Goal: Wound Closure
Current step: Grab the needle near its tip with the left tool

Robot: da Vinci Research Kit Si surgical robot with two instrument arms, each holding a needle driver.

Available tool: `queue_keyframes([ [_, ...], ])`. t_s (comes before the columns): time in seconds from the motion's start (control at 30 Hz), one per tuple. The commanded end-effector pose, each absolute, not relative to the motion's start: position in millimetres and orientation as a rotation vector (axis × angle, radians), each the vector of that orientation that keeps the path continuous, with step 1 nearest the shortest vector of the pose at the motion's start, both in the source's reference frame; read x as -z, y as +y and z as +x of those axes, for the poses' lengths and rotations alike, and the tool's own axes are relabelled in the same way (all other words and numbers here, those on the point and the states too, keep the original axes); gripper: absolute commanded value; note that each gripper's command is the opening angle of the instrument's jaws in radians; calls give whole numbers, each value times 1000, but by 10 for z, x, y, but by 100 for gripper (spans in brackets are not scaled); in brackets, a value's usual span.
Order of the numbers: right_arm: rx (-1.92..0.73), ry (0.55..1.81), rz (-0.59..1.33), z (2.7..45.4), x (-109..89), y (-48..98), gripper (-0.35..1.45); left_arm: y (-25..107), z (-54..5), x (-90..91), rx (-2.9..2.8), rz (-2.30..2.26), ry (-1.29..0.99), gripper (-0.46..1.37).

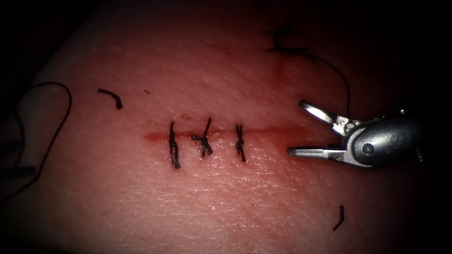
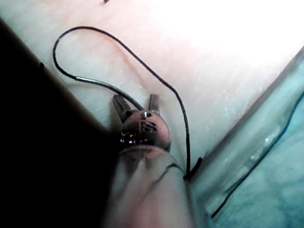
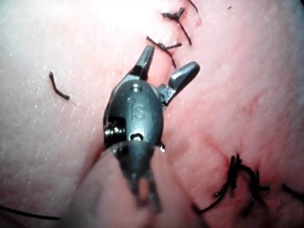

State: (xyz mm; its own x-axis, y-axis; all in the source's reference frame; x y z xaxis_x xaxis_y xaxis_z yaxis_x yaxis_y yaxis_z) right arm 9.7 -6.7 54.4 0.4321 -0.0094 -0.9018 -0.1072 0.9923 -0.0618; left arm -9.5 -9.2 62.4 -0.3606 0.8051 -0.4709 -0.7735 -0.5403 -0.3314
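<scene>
Tissue (image 1: 226,197) carried the cut (image 1: 221,135) running left to right, three stitches (image 1: 205,139) across it. Your right pincer (image 1: 294,127) sat at the cut's right end, jaws wide apart, holding nothing. Your left pincer (image 2: 136,105) gaped at the tissue's edge; the needle (image 2: 102,84) lay just beside it, thread (image 2: 156,78) looping off. You had your left arm nearer the needle.

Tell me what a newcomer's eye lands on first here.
Three dark knotted stitches cross the cut in the tissue. The right gripper stands open and holds nothing, at the cut's right end. At the tissue's edge, the needle lies by the open left gripper, thread looping from it.
</scene>
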Motion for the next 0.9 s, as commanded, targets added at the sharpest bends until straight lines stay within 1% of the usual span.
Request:
queue_keyframes([
  [0.03,-54,1124,-104,97,-544,-67,141,-95,-94,-627,-2010,-745,-76,56],
  [0.07,-59,1124,-101,97,-544,-67,141,-96,-93,-629,-2011,-746,-74,56],
  [0.17,-57,1122,-99,97,-544,-68,141,-99,-87,-631,-2007,-749,-75,67],
  [0.23,-57,1122,-99,97,-544,-68,141,-101,-83,-631,-1998,-748,-80,60],
  [0.27,-57,1122,-99,97,-544,-68,141,-102,-79,-630,-1987,-747,-84,21],
  [0.3,-57,1122,-99,97,-544,-68,141,-102,-79,-630,-1987,-746,-83,6],
  [0.33,-57,1122,-99,97,-544,-68,141,-103,-78,-629,-1987,-746,-83,-16],
  [0.4,-57,1122,-99,97,-544,-68,140,-104,-78,-628,-1986,-744,-82,-35],
  [0.63,-58,1122,-100,97,-544,-68,140,-98,-79,-614,-1983,-779,-72,-35],
  [0.9,-58,1121,-100,97,-543,-68,140,-81,-83,-579,-1976,-835,0,-35],
])
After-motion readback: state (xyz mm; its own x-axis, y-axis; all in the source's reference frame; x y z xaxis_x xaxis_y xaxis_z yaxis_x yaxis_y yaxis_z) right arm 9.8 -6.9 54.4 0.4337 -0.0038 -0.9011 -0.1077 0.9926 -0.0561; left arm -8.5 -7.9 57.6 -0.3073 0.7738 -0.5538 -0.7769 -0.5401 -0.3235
